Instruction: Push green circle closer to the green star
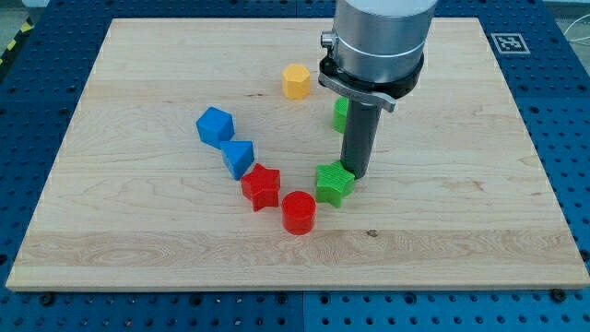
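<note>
On a pale wooden board (pixel 138 240) set over a blue perforated bench (pixel 572 111), my arm's grey cylindrical housing (pixel 380 41) comes down from the view's top, ending in the dark rod. My tip (pixel 357 175) meets the board just at the upper right corner of the green star (pixel 335 183), touching it or very nearly so; the rod carries nothing, being a plain pusher with no jaws to open or close.

The green circle (pixel 340 112) lies directly behind my rod toward the view's top, mostly hidden by the rod and the bracket above it; only a sliver of green shows at the rod's left edge, so its round shape cannot be confirmed from here. It sits well above the green star, with my rod standing between the two in this view.

Just left of and below the green star is the red cylinder (pixel 299 212), close beside it. The red star (pixel 261 187) stands further left, near the cylinder, and the blue triangular block (pixel 239 158) touches or nearly touches the red star's upper left. The blue cube (pixel 216 125) sits just above and left of that. The yellow hexagonal block (pixel 296 81) lies apart near the view's top, left of my housing. A black and white marker tag (pixel 509 42) lies on the bench just right of the board's upper right corner.
</note>
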